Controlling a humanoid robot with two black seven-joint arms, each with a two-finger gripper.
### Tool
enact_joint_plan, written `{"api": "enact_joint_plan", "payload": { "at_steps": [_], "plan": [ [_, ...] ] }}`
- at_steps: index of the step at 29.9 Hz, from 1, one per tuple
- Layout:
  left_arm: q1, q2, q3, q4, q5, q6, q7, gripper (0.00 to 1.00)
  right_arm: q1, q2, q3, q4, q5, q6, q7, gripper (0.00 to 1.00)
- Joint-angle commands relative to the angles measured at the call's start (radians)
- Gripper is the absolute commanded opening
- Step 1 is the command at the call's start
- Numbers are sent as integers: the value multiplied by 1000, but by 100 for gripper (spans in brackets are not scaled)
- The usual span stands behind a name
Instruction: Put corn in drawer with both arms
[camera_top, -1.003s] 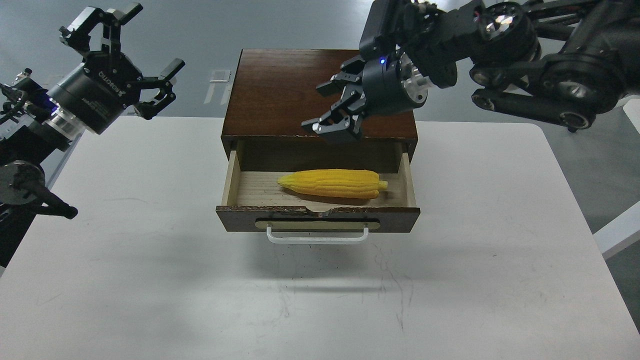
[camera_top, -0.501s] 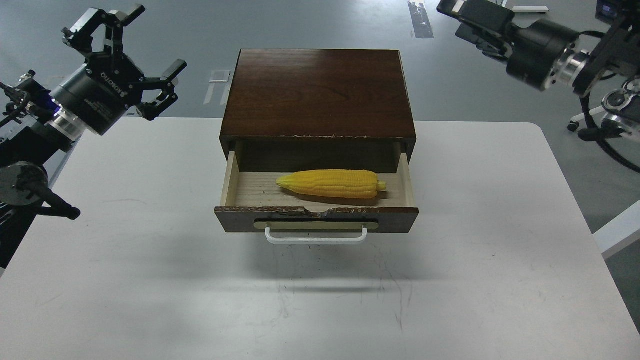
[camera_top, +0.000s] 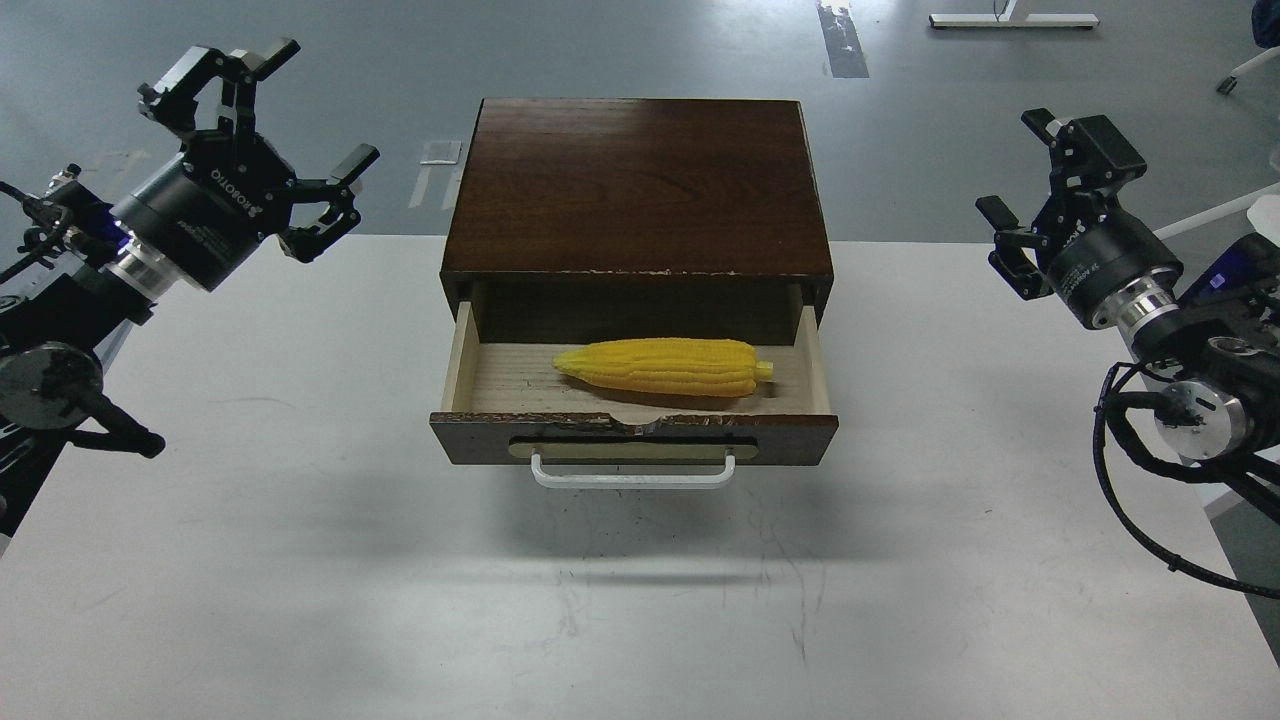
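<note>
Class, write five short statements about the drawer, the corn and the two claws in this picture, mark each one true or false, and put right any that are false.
1. The corn lies inside the open drawer. True.
2. The left claw is shut on the corn. False: it is open, empty, and off to the cabinet's left.
3. The drawer has a white handle on its front. True.
4. The right claw hangs directly over the drawer. False: it is out to the right, over the table's far right edge, and open.
5. The corn stands upright. False: it lies on its side, its tapered end pointing left.
</note>
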Motion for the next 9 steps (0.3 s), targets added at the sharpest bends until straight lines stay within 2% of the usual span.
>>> {"api": "enact_joint_plan", "payload": {
  "at_steps": [1, 9],
  "plan": [
    [10, -9, -1, -12, 35, 0, 0, 99, -33, 15, 15, -1, 0, 3, 0, 100],
    [23, -16, -12, -15, 40, 0, 0, 99, -45, 6, 14, 15, -2, 9, 0, 100]
  ]
}}
